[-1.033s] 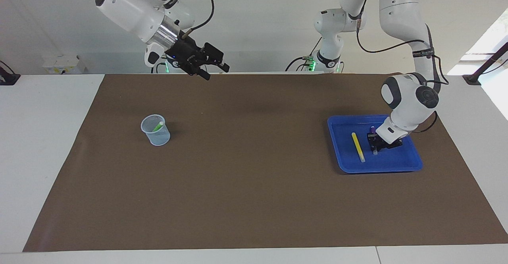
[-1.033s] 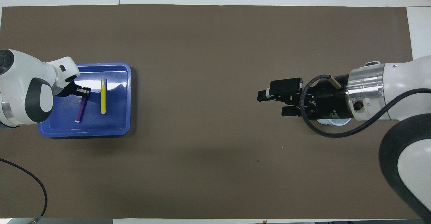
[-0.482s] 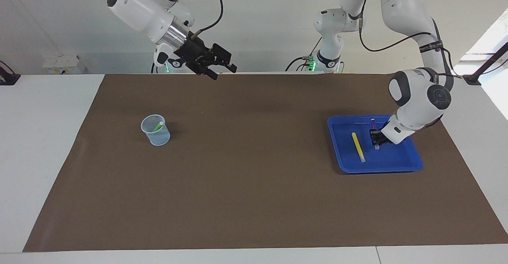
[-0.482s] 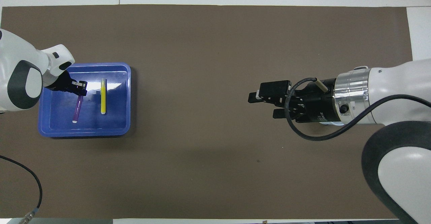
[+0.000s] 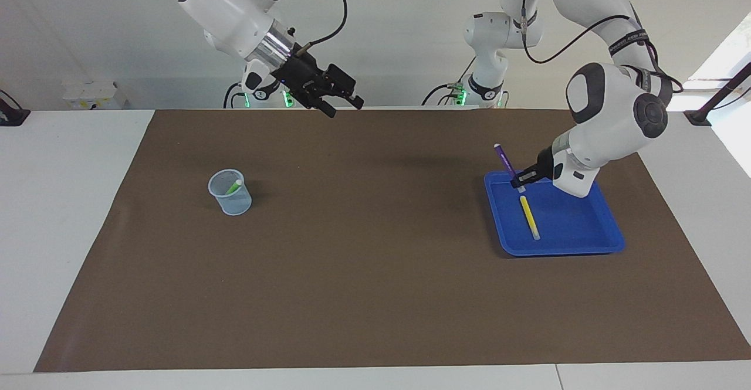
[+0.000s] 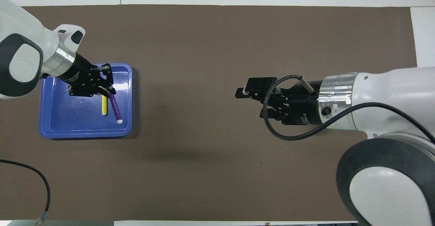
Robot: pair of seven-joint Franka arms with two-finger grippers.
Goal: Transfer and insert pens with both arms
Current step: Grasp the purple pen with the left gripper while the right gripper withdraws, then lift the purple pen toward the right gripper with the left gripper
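Note:
My left gripper [image 5: 522, 180] is shut on the purple pen [image 5: 506, 162] and holds it tilted in the air over the blue tray [image 5: 604, 243]. It grips the pen near its lower end. In the overhead view the left gripper [image 6: 107, 91] and purple pen [image 6: 115, 109] are over the tray [image 6: 85, 134]. The yellow pen [image 5: 529, 217] lies flat in the tray, also in the overhead view [image 6: 104, 107]. The green pen [image 5: 234, 187] leans inside a clear cup [image 5: 230, 193]. My right gripper [image 5: 343, 107] is open and empty, raised over the mat [image 6: 249, 103].
A brown mat [image 5: 375, 273] covers the table. My two white arms with green-lit bases [image 5: 486, 85] stand at the robots' edge. In the overhead view the right arm hides the cup. A black cable [image 6: 30, 178] lies at the mat's near corner.
My left gripper has lifted the purple pen out of the tray and swung it toward the table's middle. My right gripper has moved toward the left arm's end.

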